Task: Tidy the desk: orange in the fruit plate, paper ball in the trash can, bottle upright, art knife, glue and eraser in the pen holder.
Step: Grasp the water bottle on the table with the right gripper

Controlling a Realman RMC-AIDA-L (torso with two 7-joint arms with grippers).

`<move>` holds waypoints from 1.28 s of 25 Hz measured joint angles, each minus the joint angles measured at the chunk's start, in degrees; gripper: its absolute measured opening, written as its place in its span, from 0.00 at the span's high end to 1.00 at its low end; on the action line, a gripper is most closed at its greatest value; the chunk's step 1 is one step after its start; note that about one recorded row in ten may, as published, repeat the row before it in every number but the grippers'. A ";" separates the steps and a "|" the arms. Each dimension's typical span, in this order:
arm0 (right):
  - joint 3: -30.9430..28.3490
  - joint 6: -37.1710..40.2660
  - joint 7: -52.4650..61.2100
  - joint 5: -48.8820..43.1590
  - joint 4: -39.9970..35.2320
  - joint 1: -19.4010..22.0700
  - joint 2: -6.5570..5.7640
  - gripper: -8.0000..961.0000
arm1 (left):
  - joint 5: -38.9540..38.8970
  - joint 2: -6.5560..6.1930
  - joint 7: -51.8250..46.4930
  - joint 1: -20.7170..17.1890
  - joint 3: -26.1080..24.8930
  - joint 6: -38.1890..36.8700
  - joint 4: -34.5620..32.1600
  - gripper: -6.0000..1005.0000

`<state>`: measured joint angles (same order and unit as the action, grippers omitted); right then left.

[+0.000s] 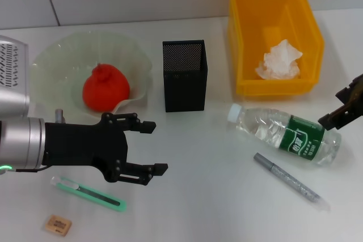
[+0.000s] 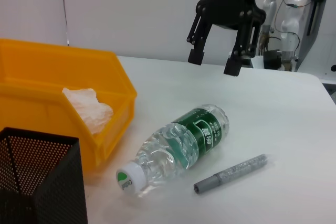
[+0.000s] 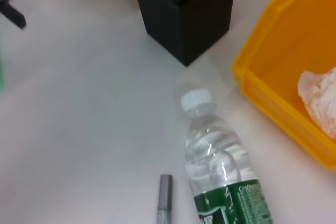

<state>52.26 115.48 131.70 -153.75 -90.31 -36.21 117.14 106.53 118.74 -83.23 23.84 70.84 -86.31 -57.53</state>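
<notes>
Orange fruit [image 1: 105, 88] sits in the pale glass plate [image 1: 51, 60] at ten o'clock on the white desk [image 1: 198, 185], and the crumpled paper ball [image 1: 279, 60] lies inside the yellow bin [image 1: 249, 32] at one o'clock. Between them stands the black mesh pen holder [image 1: 185, 75], upright.

My left gripper [image 1: 154, 147] hovers at eight o'clock, just in front of the plate, its jaws spread wide and holding nothing. Beneath it, towards seven o'clock, lies the green knife [image 1: 88, 192], flat on the desk, and nearer the front edge the small tan eraser [image 1: 58, 225].

My right gripper [image 1: 346, 109] is at three o'clock, close to the base end of the bottle [image 1: 283, 134]; from the left wrist view its jaws stand apart and empty above the desk. The bottle lies on its side, its white cap [image 1: 233, 113] pointing towards the pen holder, its green label [image 1: 300, 138] facing up. Just in front of it, at five o'clock, rests a grey pen-shaped stick [image 1: 290, 181], apart from the bottle.
</notes>
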 joint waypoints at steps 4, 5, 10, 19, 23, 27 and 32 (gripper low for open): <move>3.94 -1.58 -0.44 -2.10 0.08 0.17 0.38 0.19 | 0.00 0.00 0.00 -0.13 0.07 0.00 0.05 0.22; 5.08 -2.22 -0.71 -2.76 0.09 0.30 0.50 0.19 | 0.00 0.00 0.00 -0.15 0.09 0.00 0.11 0.22; 9.06 -5.84 -2.61 -4.97 1.28 0.66 1.38 0.19 | 0.00 0.00 0.58 -0.16 0.09 0.01 0.77 0.22; 13.79 -12.34 -4.01 -7.30 8.14 0.06 1.67 0.19 | -0.03 0.00 0.61 -0.04 0.17 0.00 0.85 0.23; 14.42 -13.62 -4.35 -7.17 9.32 -0.04 1.71 0.19 | -0.07 0.00 0.62 -0.03 0.17 0.01 0.85 0.23; 14.56 -14.46 -4.65 -6.88 10.26 -0.26 1.81 0.19 | -0.09 0.00 0.62 0.11 0.17 0.00 0.84 0.23; 14.67 -15.36 -4.66 -6.32 12.27 -0.99 1.87 0.19 | -0.10 0.00 0.61 0.24 0.17 0.01 0.84 0.23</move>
<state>66.93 100.12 127.04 -160.07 -78.03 -37.20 119.01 106.43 118.74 -82.61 24.08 71.02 -86.30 -56.69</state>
